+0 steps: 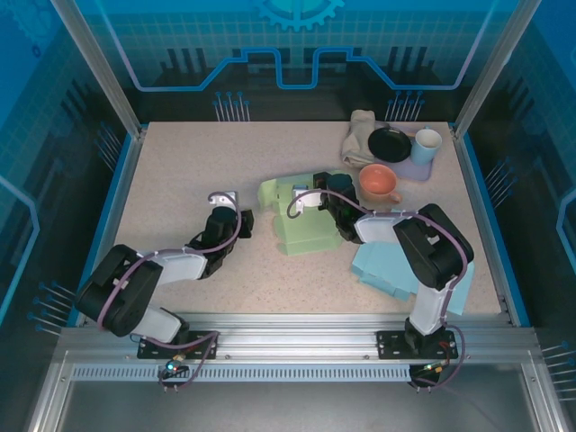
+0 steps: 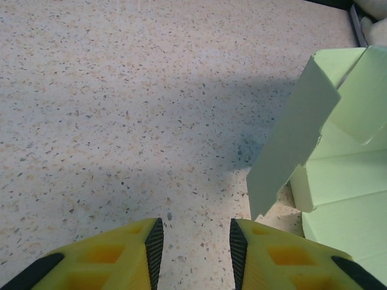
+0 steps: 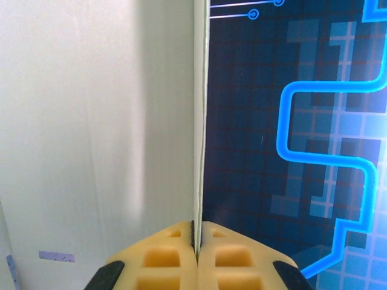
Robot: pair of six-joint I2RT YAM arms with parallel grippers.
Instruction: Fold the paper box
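Two grippers — right gripper point(image 3: 195, 234) clamped on the paper box point(image 1: 301, 234) wall; left gripper point(image 2: 195, 240) parted, box beside it.

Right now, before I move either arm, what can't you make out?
Right wrist view: which flap of the green paper box the right fingers pinch; the panel runs off frame.
Top view: that pinch, covered by the right arm.
Left wrist view: the box's right side, cut by the frame edge.
Top view: the blue sheet, partly under the right arm.
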